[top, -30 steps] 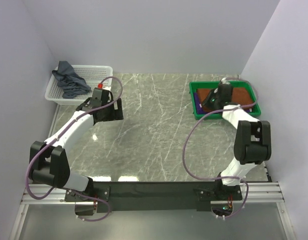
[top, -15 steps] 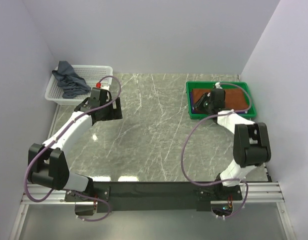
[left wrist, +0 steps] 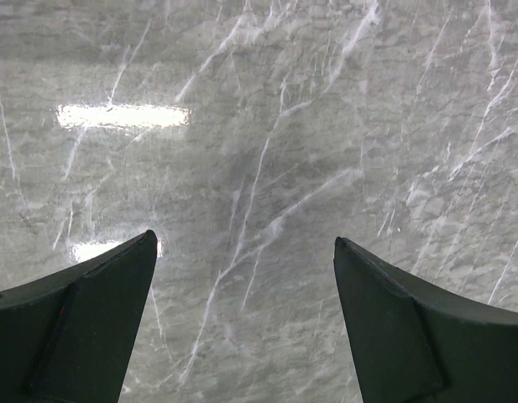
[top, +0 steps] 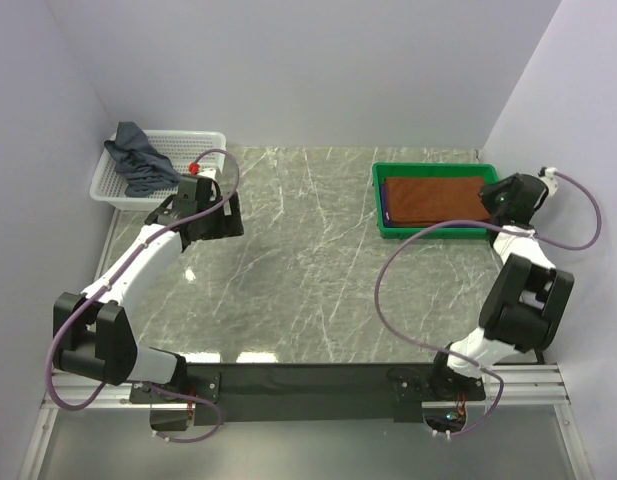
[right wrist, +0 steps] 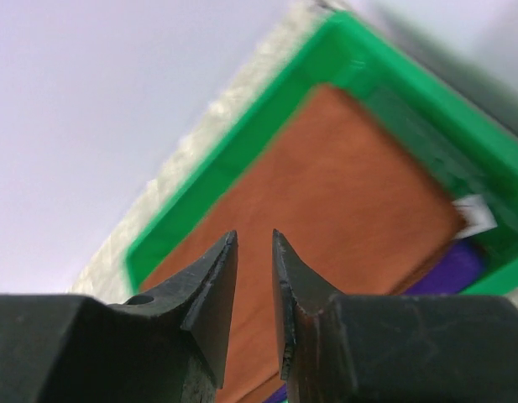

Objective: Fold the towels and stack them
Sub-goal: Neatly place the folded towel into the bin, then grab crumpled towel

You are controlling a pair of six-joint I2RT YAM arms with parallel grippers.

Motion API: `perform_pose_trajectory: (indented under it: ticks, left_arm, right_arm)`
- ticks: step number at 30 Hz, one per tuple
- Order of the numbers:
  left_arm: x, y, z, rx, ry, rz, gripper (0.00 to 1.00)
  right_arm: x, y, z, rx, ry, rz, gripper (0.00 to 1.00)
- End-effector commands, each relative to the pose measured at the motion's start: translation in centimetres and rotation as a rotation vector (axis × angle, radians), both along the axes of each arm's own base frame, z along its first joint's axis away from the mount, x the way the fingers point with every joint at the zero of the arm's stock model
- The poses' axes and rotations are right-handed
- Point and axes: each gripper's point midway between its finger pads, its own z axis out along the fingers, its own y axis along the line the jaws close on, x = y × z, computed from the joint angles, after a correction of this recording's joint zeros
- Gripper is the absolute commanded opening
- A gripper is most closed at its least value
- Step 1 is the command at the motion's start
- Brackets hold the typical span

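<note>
Rust-brown towel flat in green tray

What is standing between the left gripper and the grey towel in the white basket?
Only the near wall of the basket. The left gripper hangs open over the table just outside it. The grey towel lies heaped in the basket's far left corner. Nothing else intervenes.
</note>
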Motion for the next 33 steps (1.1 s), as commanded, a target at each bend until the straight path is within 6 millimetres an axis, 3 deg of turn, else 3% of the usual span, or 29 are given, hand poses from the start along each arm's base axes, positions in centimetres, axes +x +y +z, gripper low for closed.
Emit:
perform_pose_trajectory:
  ticks: [1,6,9,10,12,15,16,17,19,20,22,23,24,25,27,28,29,30,31,32,33]
  left_arm:
    - [0.5,0.1,1.5,-0.027,-0.056,0.005,0.92]
    - [0.7,0.6,1.6,-0.029,-0.061,0.019,0.92]
    - [0.7,0.9,1.7,-0.032,-0.066,0.031,0.92]
    - [0.7,0.7,1.8,-0.04,-0.066,0.021,0.92]
    - [0.7,0.8,2.0,-0.047,-0.072,0.027,0.92]
    - [0.8,1.1,2.2,-0.05,-0.079,0.04,0.92]
    - [0.8,1.3,2.2,-0.051,-0.081,0.048,0.92]
    - [0.9,1.4,2.3,-0.057,-0.087,0.052,0.93]
    - [1.4,2.2,3.2,-0.071,-0.116,0.087,0.93]
    - [1.6,2.4,3.6,-0.079,-0.129,0.102,0.94]
    - [2.5,4.2,5.0,-0.077,-0.173,0.189,0.96]
    - [3.0,4.8,5.8,-0.08,-0.197,0.219,0.97]
    - [3.6,6.3,6.2,-0.08,-0.211,0.281,0.98]
    - [4.3,7.5,7.5,-0.073,-0.245,0.329,0.99]
    - [5.6,10.1,8.0,-0.059,-0.254,0.421,0.99]
    - [6.6,11.8,9.7,-0.033,-0.298,0.488,0.99]
    - [7.6,12.4,9.2,-0.016,-0.287,0.515,0.99]
    - [8.4,14.8,9.6,-0.011,-0.307,0.582,0.99]
    - [9.5,16.1,11.3,-0.004,-0.351,0.624,1.0]
    - [10.8,17.7,9.9,0.007,-0.323,0.673,0.99]
    - [11.8,18.6,10.0,0.006,-0.333,0.697,0.99]
  right_arm:
    - [0.9,-2.0,-2.3,0.083,-0.026,-0.037,0.3]
    - [-0.8,-4.5,-9.1,0.189,0.076,-0.136,0.29]
    - [-2.3,-6.1,-10.5,0.212,0.085,-0.187,0.29]
    - [-2.7,-6.5,-10.6,0.213,0.094,-0.198,0.29]
    - [-2.8,-6.9,-8.9,0.161,0.084,-0.194,0.29]
    - [-3.0,-6.4,-5.7,0.134,0.054,-0.182,0.3]
    - [-3.4,-5.8,-5.5,0.141,0.076,-0.178,0.31]
    - [-3.4,-4.9,-3.4,0.105,0.054,-0.163,0.31]
    - [-3.8,-3.3,-2.3,0.087,0.07,-0.145,0.36]
    - [-4.0,-2.3,-0.4,0.065,0.041,-0.123,0.39]
    - [-4.1,0.9,-0.2,0.065,0.069,-0.047,0.53]
    - [-4.4,2.1,1.1,0.033,0.06,-0.015,0.57]
    - [-4.1,4.6,1.6,0.006,0.063,0.046,0.65]
    - [-4.6,6.2,2.0,-0.012,0.081,0.083,0.67]
    - [-4.8,9.0,2.5,-0.063,0.084,0.164,0.78]
    - [-5.0,11.8,2.3,-0.07,0.092,0.242,0.78]
    - [-5.3,13.0,3.0,-0.093,0.071,0.285,0.78]
    - [-5.7,14.6,2.5,-0.099,0.076,0.335,0.8]
    - [-6.1,17.1,2.6,-0.103,0.066,0.412,0.8]
    - [-6.5,18.4,2.9,-0.116,0.051,0.465,0.8]
    - [-7.0,19.8,2.5,-0.121,0.051,0.511,0.81]
